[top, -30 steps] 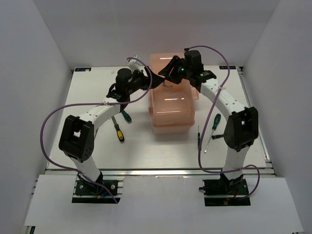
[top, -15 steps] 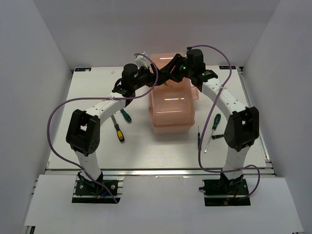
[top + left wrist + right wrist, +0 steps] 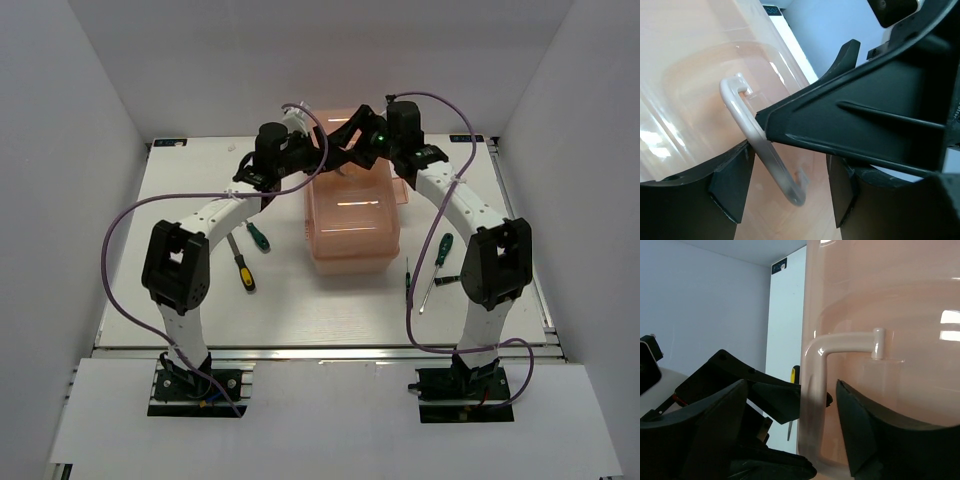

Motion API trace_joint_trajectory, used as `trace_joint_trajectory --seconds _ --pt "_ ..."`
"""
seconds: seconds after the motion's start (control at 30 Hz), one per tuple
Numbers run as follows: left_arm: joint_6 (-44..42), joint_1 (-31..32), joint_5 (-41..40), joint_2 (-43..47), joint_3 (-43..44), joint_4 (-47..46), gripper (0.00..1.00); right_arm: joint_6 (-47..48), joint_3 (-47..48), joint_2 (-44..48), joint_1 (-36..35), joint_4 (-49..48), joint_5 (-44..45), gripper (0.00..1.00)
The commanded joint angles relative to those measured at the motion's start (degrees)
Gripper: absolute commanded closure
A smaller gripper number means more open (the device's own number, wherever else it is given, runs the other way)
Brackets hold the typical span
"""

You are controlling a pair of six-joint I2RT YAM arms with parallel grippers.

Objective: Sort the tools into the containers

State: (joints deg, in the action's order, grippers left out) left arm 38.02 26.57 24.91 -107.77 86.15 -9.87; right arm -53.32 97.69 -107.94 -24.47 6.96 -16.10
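The salmon-pink toolbox point(image 3: 350, 225) stands closed at mid table. Both grippers meet over its far top. My left gripper point(image 3: 322, 160) is open, its jaws either side of the white lid handle point(image 3: 747, 132). My right gripper point(image 3: 350, 150) is open too, astride the same handle point(image 3: 812, 390) from the other side, and one of its fingers point(image 3: 855, 125) crosses the left wrist view. A green-handled screwdriver point(image 3: 258, 237) and a yellow-handled one point(image 3: 243, 270) lie left of the box. A green one point(image 3: 441, 250) and two thin ones point(image 3: 407, 282) lie to its right.
White walls close in the table point(image 3: 200, 300) at the back and sides. Purple cables loop off both arms. The left gripper's fingers point(image 3: 765, 395) fill the lower left of the right wrist view, with the yellow-handled screwdriver point(image 3: 795, 375) behind them.
My left gripper has shifted a little right at the lid handle. My right gripper has shifted a little over the same handle. The tools have not moved.
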Motion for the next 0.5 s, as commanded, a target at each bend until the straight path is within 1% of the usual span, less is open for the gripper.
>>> trace_joint_trajectory --seconds 0.0,0.07,0.1,0.27,0.3,0.37,0.43,0.47 --pt "0.48 0.85 -1.26 -3.41 1.65 8.37 0.31 2.43 -1.18 2.47 -0.76 0.16 -5.08 0.22" --pt "0.48 1.03 -1.26 -3.68 2.00 9.25 0.32 4.35 -1.45 2.73 -0.06 0.07 -4.74 0.13" --pt "0.48 1.12 -1.70 -3.85 2.18 9.43 0.32 5.23 -1.36 2.91 0.12 0.33 -4.47 0.11" --pt "0.65 1.21 -4.69 -3.33 2.44 12.77 0.35 12.70 -1.10 4.75 2.58 1.92 -0.34 0.11" --pt "0.65 1.21 -5.65 -3.24 2.36 13.12 0.36 16.11 -1.18 5.10 3.02 1.74 0.01 0.11" --pt "0.83 1.21 -6.45 -3.42 2.88 14.70 0.41 19.29 -1.88 6.33 4.95 1.04 -0.07 0.11" --pt "1.18 1.21 -7.67 -4.55 5.06 18.02 0.49 24.65 -2.85 7.82 7.31 -1.15 -2.78 0.11" --pt "1.18 1.21 -7.77 -5.17 6.04 19.17 0.50 26.23 -3.46 8.36 8.03 -1.94 -3.23 0.11"
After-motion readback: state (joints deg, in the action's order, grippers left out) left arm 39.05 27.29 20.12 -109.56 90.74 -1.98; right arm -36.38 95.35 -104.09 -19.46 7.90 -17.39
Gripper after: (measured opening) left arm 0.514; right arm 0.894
